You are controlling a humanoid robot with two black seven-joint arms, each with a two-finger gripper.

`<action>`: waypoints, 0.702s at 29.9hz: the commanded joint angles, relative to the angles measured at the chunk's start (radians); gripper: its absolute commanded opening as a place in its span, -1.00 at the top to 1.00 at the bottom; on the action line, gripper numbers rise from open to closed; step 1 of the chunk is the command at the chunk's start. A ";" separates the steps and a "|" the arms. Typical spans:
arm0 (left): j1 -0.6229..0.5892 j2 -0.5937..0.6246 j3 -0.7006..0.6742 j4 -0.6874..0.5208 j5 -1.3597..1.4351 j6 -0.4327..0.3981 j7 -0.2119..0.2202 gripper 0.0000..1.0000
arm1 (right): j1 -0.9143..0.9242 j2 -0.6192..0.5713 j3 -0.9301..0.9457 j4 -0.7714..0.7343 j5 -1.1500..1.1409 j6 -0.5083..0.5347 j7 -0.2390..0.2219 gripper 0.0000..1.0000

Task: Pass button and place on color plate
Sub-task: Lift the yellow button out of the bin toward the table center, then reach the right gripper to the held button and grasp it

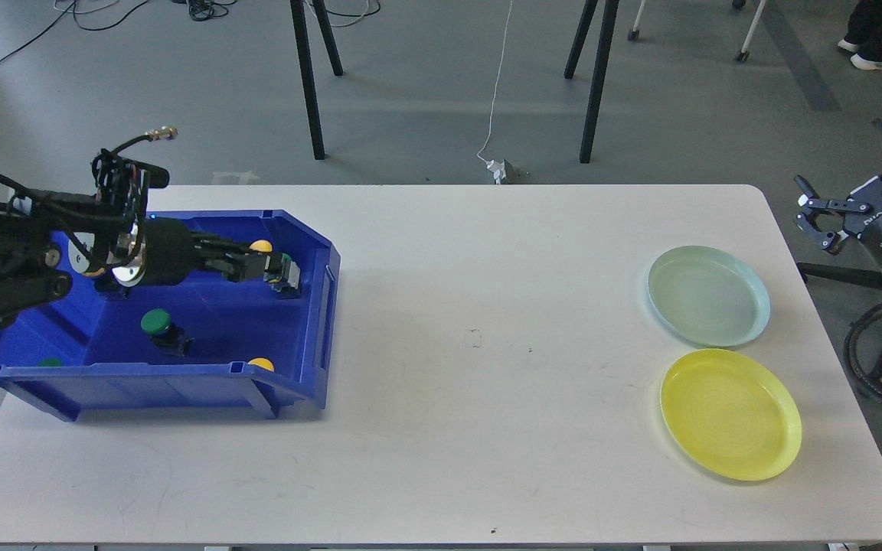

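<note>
Near table (426, 428) edge bare; left gripper (282, 274) in blue bin (311, 306), closure unclear, picking button; right gripper (831, 218) spread, awaiting handover.

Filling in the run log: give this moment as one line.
left gripper: in blue bin, at a button | right gripper: open, off table | green plate, yellow plate: empty

table (441, 428): bin (181, 386), two plates (709, 295)

Blue bin (311, 321), green button (155, 322), yellow plate (730, 414), pale green plate (708, 295), white table (441, 428).
</note>
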 commanded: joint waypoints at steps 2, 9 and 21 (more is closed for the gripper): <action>0.012 0.158 -0.379 -0.268 -0.099 -0.097 0.000 0.94 | -0.061 -0.036 0.064 0.170 0.045 0.000 0.042 -1.00; 0.167 -0.047 -0.550 -0.319 -0.449 -0.002 0.000 0.93 | -0.092 -0.105 0.062 0.517 -0.305 0.000 0.045 -1.00; 0.359 -0.270 -0.722 -0.213 -0.426 0.059 0.000 0.90 | -0.068 0.151 -0.067 0.579 -0.517 -0.002 0.056 -1.00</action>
